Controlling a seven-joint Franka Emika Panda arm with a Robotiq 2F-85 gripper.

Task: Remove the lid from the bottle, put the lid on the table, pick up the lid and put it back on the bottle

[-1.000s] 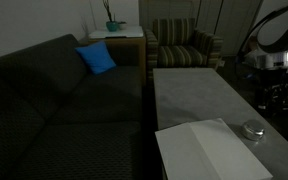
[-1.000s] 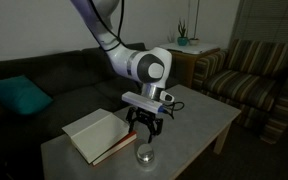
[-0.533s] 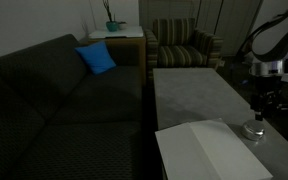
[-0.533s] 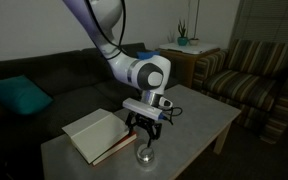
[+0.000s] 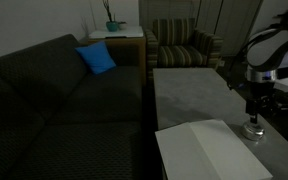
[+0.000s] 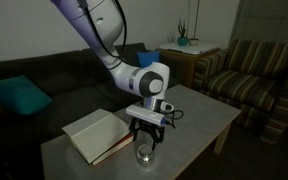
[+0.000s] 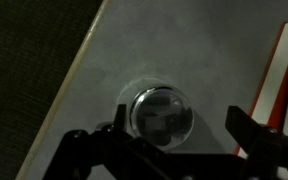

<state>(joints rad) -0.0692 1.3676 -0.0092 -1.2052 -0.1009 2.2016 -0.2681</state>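
Note:
The small bottle [image 5: 252,129] [image 6: 145,154] stands on the grey table [image 5: 189,95] [image 6: 199,115] near its front edge. In the wrist view I look straight down on the bottle [image 7: 134,95], with its round greyish lid [image 7: 161,112] on top. My gripper [image 7: 178,120] [image 5: 254,108] [image 6: 146,140] hangs open just above it. One finger stands at the bottle's left rim and the other well clear to its right. Nothing is held.
A white book with a red edge [image 5: 206,150] [image 6: 96,135] [image 7: 279,85] lies on the table beside the bottle. A dark sofa [image 5: 64,100] with a blue cushion [image 5: 97,59] runs along the table. A striped armchair [image 5: 184,45] and a wooden side table with a plant [image 5: 114,32] stand beyond.
The arm has come down toward the bottle. The jaws have stayed open, and the bottle has not moved.

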